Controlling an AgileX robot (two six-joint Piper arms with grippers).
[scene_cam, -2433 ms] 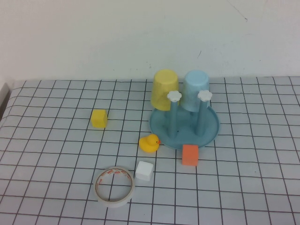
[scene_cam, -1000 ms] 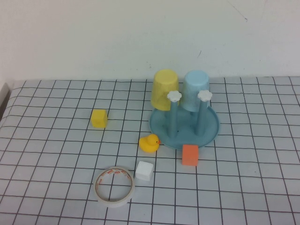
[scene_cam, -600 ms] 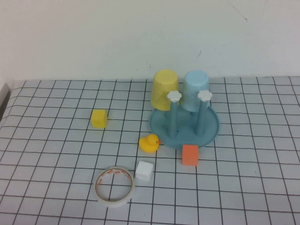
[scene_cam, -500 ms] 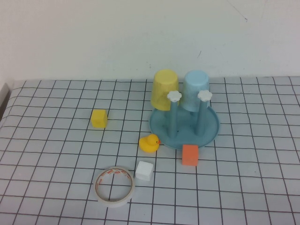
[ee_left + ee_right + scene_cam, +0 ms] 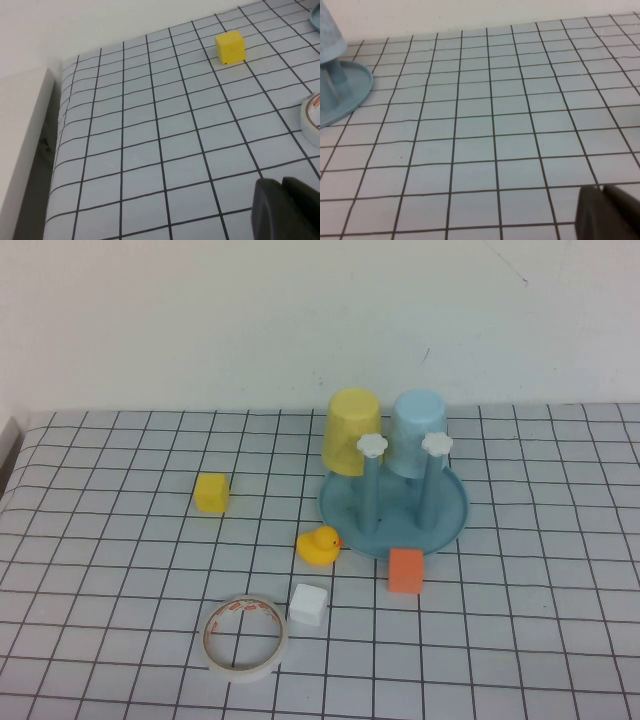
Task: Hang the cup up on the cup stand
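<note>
Both my jaws are together, left gripper (image 5: pixel 286 210) and right gripper (image 5: pixel 607 212) parked low over the table, since the cup (image 5: pixel 418 432) already hangs upside down on the cup stand (image 5: pixel 450 522).

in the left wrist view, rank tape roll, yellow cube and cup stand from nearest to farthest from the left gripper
The left gripper, shut, sits at that view's near edge.
1. tape roll: on the table just ahead of the gripper, partly cut off.
2. yellow cube: well farther out on the grid.
3. cup stand: only a sliver of its rim shows, beyond the cube.
</note>
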